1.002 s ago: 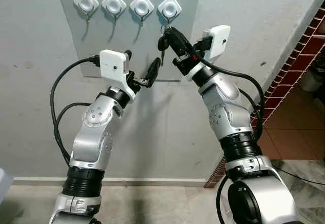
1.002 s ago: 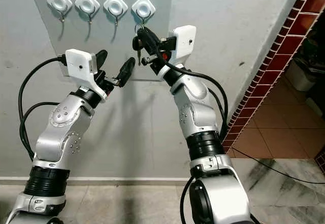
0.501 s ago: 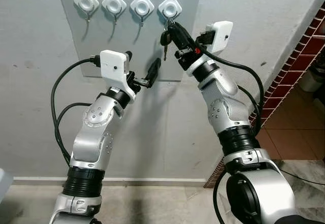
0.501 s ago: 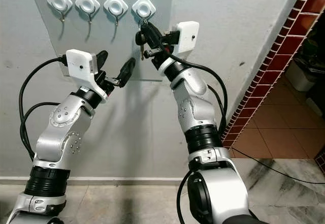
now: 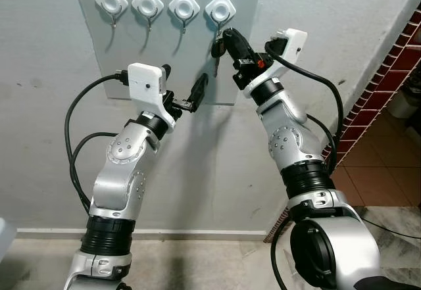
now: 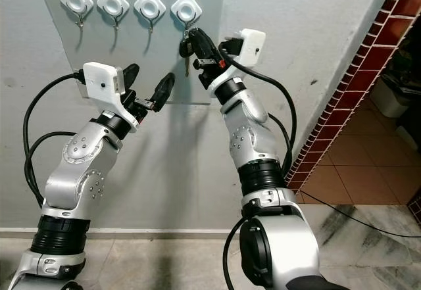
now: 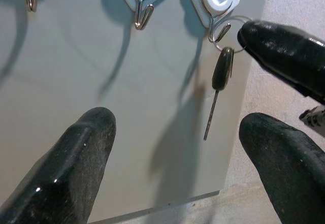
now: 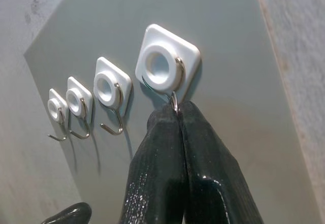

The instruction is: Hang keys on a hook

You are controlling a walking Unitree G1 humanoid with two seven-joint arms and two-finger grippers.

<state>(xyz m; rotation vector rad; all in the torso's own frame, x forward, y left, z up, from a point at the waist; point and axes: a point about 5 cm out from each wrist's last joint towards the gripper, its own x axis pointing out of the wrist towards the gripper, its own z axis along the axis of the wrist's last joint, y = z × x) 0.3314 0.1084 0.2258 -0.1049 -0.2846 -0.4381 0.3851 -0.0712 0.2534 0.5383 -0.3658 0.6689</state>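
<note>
Jaws of right gripper [image 5: 227,39] clenched on the ring of the black-headed key with thin steel blade [image 5: 215,52]. It has moved level since 1 s ago, so ring nearly on wire hook [image 5: 218,31].

L wrist view: left gripper [image 7: 175,148] released, ring at hook.

R wrist view: hook tip at fingertips [image 8: 175,120].

No writing legible.

Four white wall hooks [image 5: 165,4] were mounted on one grey panel [image 5: 85,53]; one black-headed key [image 7: 222,75] hung there.
</note>
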